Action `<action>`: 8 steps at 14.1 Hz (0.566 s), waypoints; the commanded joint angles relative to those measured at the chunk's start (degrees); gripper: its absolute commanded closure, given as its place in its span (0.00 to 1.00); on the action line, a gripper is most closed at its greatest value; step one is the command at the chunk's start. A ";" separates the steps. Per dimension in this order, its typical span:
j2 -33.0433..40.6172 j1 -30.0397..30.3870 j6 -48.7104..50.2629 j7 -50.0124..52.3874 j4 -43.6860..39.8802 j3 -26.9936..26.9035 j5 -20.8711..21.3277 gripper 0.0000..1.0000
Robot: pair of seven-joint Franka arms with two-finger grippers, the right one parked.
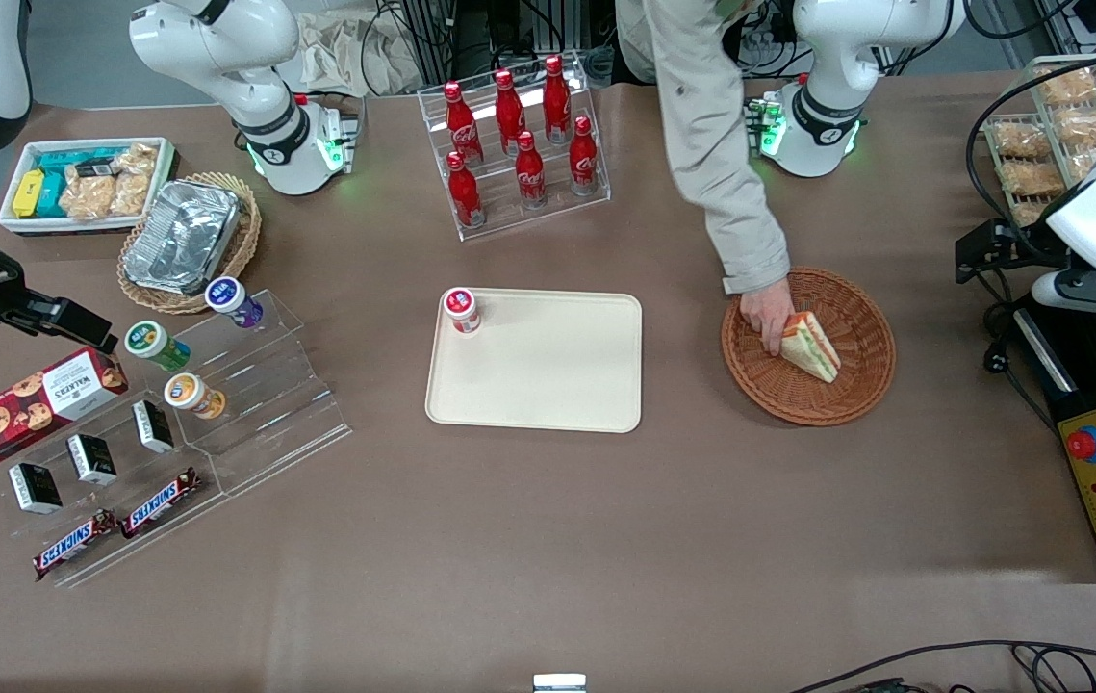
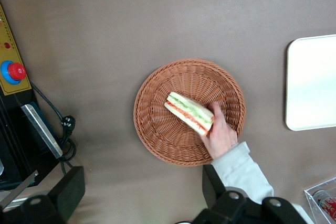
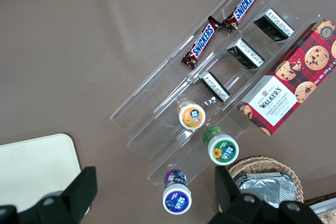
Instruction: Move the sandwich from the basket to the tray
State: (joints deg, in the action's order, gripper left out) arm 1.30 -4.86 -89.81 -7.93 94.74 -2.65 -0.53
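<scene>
The sandwich (image 1: 810, 346) lies in the basket (image 1: 860, 380), a triangular wedge resting on one edge with its red, orange and green filling facing up. A person's hand (image 1: 765, 316) reaches in over the rim and touches the wedge at one end, so the sandwich is not yet free to be taken. The pincer (image 2: 142, 195) hangs high above the basket toward the working arm's end of the bench (image 1: 548, 539), its two fingers (image 2: 63, 195) spread well apart and holding nothing. The tray (image 1: 548, 385) sits near the basket toward the parked arm's end, with a small red-lidded jar (image 1: 461, 310) standing in one corner and the rest of its floor bare. The sandwich looks light and soft; the bread would likely dent under a hard squeeze, and the layers could slide apart if pinched at the thin tip. A sound hold would probably be across the two bread faces near the thick middle, closing gently. The woven rim is low, so it should not hinder a descent from above, once the hand is out of the way.
</scene>
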 commanded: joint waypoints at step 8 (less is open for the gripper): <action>1.07 0.02 1.04 0.98 2.20 -0.34 0.44 0.00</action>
State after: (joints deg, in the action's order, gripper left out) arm 1.31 -4.88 -89.35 -7.80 95.27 -2.94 -0.38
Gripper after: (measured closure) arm 0.000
